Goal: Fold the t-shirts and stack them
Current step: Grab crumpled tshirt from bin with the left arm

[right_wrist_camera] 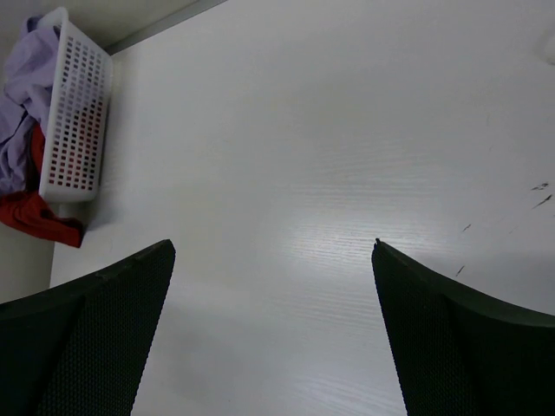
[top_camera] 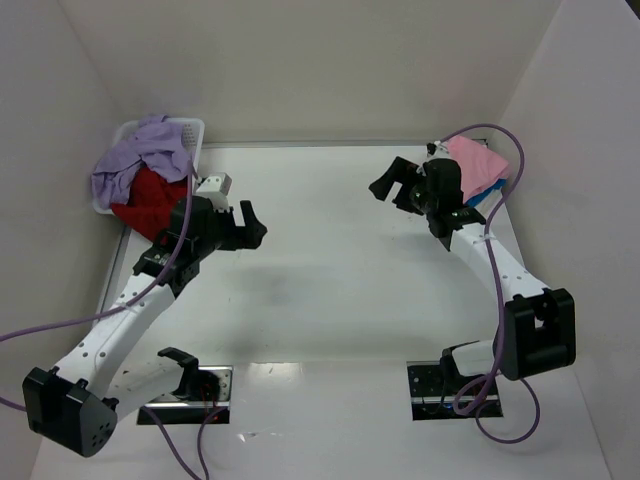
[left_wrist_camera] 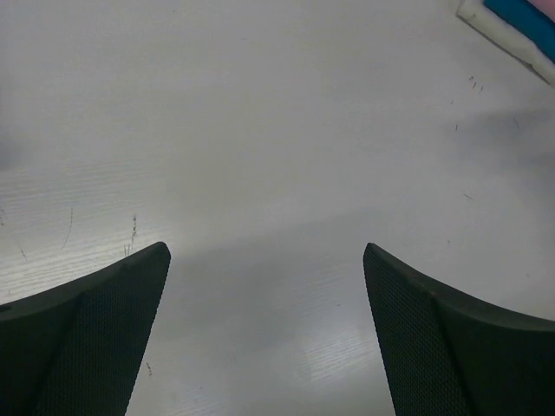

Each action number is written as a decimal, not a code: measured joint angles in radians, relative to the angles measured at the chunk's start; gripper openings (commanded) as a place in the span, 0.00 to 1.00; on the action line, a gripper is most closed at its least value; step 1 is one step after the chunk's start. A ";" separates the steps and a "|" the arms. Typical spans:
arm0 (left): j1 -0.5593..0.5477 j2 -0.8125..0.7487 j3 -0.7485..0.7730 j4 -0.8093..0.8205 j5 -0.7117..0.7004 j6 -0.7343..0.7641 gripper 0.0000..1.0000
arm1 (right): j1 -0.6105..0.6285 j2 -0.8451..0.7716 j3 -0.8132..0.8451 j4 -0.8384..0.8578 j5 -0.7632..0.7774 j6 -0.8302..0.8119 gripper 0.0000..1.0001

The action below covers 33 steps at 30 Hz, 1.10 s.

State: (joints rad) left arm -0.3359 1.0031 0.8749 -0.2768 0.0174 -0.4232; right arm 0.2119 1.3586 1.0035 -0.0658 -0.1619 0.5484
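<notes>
The lavender t-shirt [top_camera: 145, 155] lies bunched in the white basket [top_camera: 192, 132] at the far left, and the deep red t-shirt [top_camera: 148, 203] spills over its near side. The pink t-shirt [top_camera: 474, 163] lies folded on the bright blue t-shirt [top_camera: 487, 190] at the far right. My left gripper [top_camera: 250, 226] is open and empty above bare table, right of the basket. My right gripper [top_camera: 390, 186] is open and empty, just left of the pink and blue stack. The left wrist view shows a corner of the blue t-shirt [left_wrist_camera: 527, 17].
The white lattice basket [right_wrist_camera: 76, 117] stands in the far left corner, with the lavender [right_wrist_camera: 19, 95] and red [right_wrist_camera: 33, 213] cloth showing in the right wrist view. White walls close in the table on the left, back and right.
</notes>
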 measured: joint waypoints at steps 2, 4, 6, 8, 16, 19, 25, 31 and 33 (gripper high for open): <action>0.000 -0.003 -0.002 0.002 -0.005 0.000 1.00 | 0.000 -0.002 0.000 -0.001 0.012 -0.002 1.00; 0.000 -0.013 -0.007 0.009 -0.013 0.000 1.00 | 0.000 -0.003 0.000 -0.001 0.019 -0.004 1.00; 0.000 -0.018 -0.007 0.009 -0.027 0.000 1.00 | 0.000 -0.007 0.000 0.000 0.027 -0.006 1.00; 0.000 -0.019 -0.006 0.006 -0.051 0.000 1.00 | 0.000 -0.012 0.000 0.000 0.030 -0.006 1.00; 0.154 0.040 0.148 -0.065 -0.188 -0.003 1.00 | 0.000 -0.049 0.000 0.004 0.024 -0.006 1.00; 0.227 0.106 0.244 -0.100 -0.195 0.004 1.00 | 0.000 -0.063 0.000 0.009 0.007 -0.006 1.00; 0.371 0.323 0.418 -0.083 -0.231 0.031 1.00 | 0.001 -0.047 0.012 0.016 -0.035 -0.006 1.00; 0.470 0.558 0.474 -0.028 -0.269 0.058 1.00 | 0.001 -0.024 0.040 0.016 -0.052 -0.019 1.00; 0.483 0.614 0.492 0.004 -0.293 0.058 1.00 | 0.001 0.006 0.076 0.021 -0.071 -0.023 1.00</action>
State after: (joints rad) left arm 0.1474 1.6173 1.3670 -0.2729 -0.2760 -0.3649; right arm 0.2131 1.3643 1.0790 -0.0452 -0.2333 0.5251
